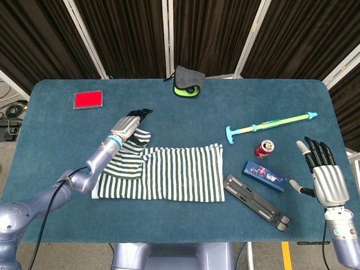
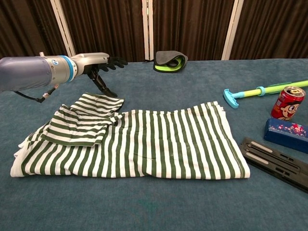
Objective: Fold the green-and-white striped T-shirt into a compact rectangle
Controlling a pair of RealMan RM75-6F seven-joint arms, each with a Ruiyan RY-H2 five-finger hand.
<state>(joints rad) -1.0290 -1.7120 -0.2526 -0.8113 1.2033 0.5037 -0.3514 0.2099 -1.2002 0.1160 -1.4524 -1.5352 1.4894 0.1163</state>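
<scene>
Left hand point(image 2: 98, 61) raised above shirt point(image 2: 139, 142) sleeve, fingers extended, holding nothing. Right hand point(image 1: 325, 171) upright beside table point(image 1: 67, 135) edge, fingers spread, empty.

left robot hand point(image 1: 128, 122) outstretched, empty, right robot hand point(image 1: 324, 177) upright, fingers spread
</scene>
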